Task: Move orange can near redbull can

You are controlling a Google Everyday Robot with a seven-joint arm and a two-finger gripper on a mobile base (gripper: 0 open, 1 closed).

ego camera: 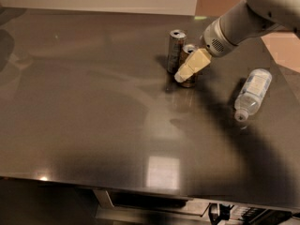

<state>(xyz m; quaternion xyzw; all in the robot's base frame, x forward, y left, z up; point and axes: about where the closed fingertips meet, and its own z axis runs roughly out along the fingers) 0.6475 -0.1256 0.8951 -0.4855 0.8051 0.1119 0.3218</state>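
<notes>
Two cans stand upright together just right of centre toward the back of the dark grey table (93, 121). The slim silver-grey redbull can (176, 50) is on the left, and the shorter orange can (189, 48) is just beside it on the right and slightly nearer. They appear to be touching, though the gap is hard to judge from here. The arm reaches in from the upper right, and the cream-coloured gripper (186, 71) lies slantwise across the front of the orange can, covering most of its body. The gripper is standing open, not clamped on that can. A clear plastic bottle (253, 92) lies on its side, well apart to the right.
</notes>
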